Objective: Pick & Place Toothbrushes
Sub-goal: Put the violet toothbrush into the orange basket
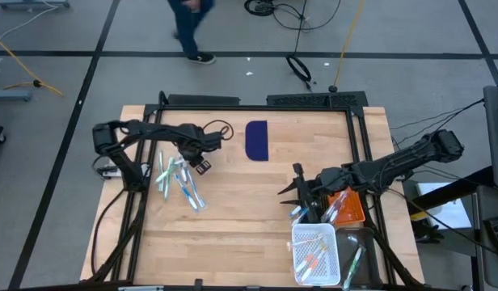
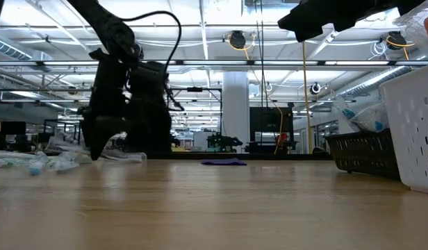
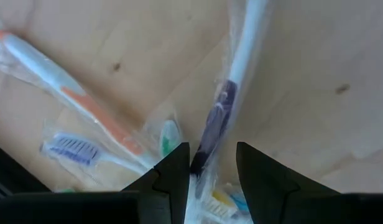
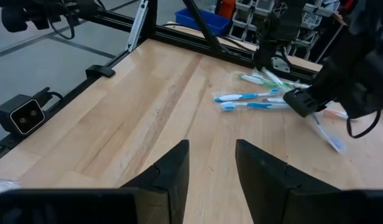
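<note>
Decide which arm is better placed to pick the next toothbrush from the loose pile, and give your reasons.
Left. The left claw is open right over the toothbrush pile, straddling a wrapped toothbrush. The right claw is open too, beside the white basket, away from the pile.

On the wooden bench (image 1: 233, 210), a loose cluster of toothbrushes (image 1: 179, 182) lies at the left side, with the left pincer (image 1: 199, 162) just above its upper edge. A dark blue flat rectangle (image 1: 257, 140) sits near the far edge. The right pincer (image 1: 298, 192) hangs close to the white perforated basket (image 1: 315, 254), which holds several toothbrushes, beside an orange container (image 1: 348, 207).
</note>
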